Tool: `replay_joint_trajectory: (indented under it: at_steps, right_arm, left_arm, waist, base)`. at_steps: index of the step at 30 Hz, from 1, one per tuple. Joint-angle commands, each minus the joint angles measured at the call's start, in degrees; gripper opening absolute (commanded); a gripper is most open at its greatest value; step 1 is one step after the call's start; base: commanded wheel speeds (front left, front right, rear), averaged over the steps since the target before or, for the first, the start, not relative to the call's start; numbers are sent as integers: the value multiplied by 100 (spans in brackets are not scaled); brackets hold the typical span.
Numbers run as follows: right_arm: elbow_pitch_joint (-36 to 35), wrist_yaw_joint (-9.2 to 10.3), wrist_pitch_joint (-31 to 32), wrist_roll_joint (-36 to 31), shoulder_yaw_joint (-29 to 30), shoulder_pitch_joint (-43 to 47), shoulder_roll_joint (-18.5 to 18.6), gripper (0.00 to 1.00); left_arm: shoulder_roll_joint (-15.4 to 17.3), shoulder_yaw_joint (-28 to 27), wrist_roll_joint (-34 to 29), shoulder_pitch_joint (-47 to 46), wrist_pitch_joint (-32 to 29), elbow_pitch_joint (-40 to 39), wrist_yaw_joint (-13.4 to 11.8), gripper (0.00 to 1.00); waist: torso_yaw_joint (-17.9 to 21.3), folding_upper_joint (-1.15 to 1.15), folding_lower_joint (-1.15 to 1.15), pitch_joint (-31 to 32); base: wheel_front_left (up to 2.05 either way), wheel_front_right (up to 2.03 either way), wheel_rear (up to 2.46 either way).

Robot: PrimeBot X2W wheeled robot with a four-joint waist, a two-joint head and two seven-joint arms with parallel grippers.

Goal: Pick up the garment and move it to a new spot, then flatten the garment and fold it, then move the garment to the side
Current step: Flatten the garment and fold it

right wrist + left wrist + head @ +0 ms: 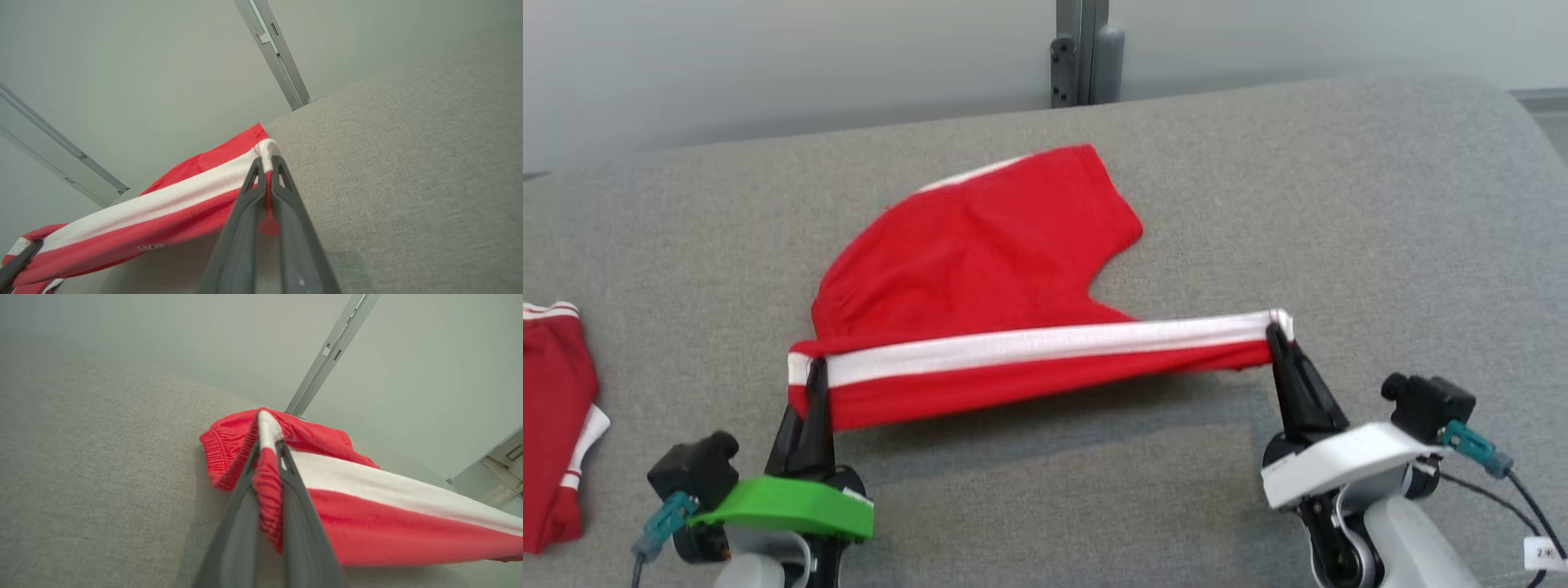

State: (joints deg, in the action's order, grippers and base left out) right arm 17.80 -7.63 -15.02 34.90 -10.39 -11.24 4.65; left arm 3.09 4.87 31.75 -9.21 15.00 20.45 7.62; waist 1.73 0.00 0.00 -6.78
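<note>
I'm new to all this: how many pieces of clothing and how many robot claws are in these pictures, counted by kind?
Red garments: 2, the stretched garment and the garment at the left edge
Grippers: 2, the left gripper and the right gripper, each shut on the stretched garment
Total: 4

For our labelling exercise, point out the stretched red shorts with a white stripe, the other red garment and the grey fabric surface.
Red white-striped shorts [964, 261]: head view, red panel.
Other red garment [551, 392]: head view, its middle.
Grey fabric surface [1339, 204]: head view, bare area right of shorts.
</note>
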Motion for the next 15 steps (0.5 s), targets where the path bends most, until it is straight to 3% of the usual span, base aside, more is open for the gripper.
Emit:
replay_joint_trajectory:
  at_steps: [1,10,15]
  right_arm:
    - [19,27,-25,65,55,207,77,0]
    - [-162,27,-28,260,-88,926,242,0]
    - [-177,26,-28,218,-136,706,297,0]
  left_arm:
    - [70,-111,31,231,25,-49,-25,0]
    - [22,-113,200,1221,29,-289,-26,0]
    - [21,41,343,1185,29,-394,-26,0]
  waist:
    - [82,0,0,634]
    - [213,0,0,930]
    - [75,0,0,860]
  base:
    - [0,0,0]
    - [0,0,0]
    - [0,0,0]
